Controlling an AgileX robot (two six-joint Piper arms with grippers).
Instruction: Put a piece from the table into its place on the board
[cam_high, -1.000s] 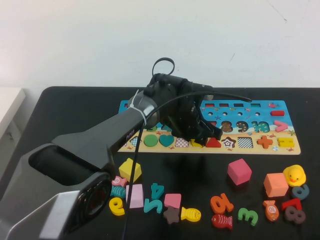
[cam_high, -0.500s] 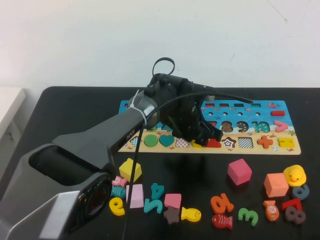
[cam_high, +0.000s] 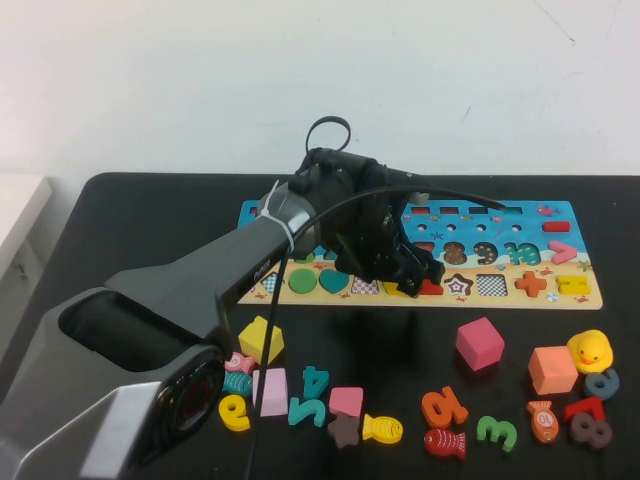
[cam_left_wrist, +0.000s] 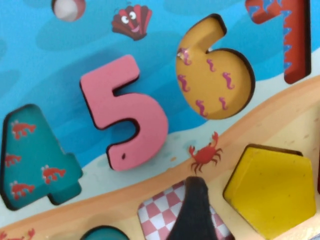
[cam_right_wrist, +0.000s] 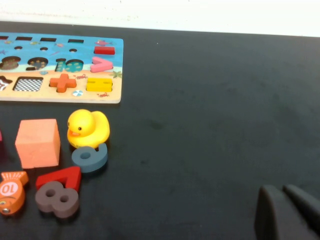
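The yellow pentagon piece (cam_left_wrist: 272, 191) lies flat in its pentagon slot on the sandy strip of the board (cam_high: 575, 292), just beside the checkered square slot (cam_left_wrist: 165, 212) and below the empty orange 6 cut-out (cam_left_wrist: 215, 75). It reads as seated, with a dark line of slot edge showing around it. My left gripper (cam_high: 415, 275) hangs directly over that spot, so the piece sits beside one fingertip (cam_left_wrist: 192, 210) that shows in my wrist view, toward the red triangle (cam_high: 430, 287). I judge my jaws spread and holding nothing, since the piece lies free of the fingertip. It has no real long axis; its flat edges run with the slot. My left arm is far nearer than my right gripper (cam_right_wrist: 287, 212), parked over bare table (cam_right_wrist: 210, 100) well away from the board; those jaws are closed. Compared with a second ago, my left gripper has barely moved along the strip and the yellow glimpsed beneath it in the high view is still visible.
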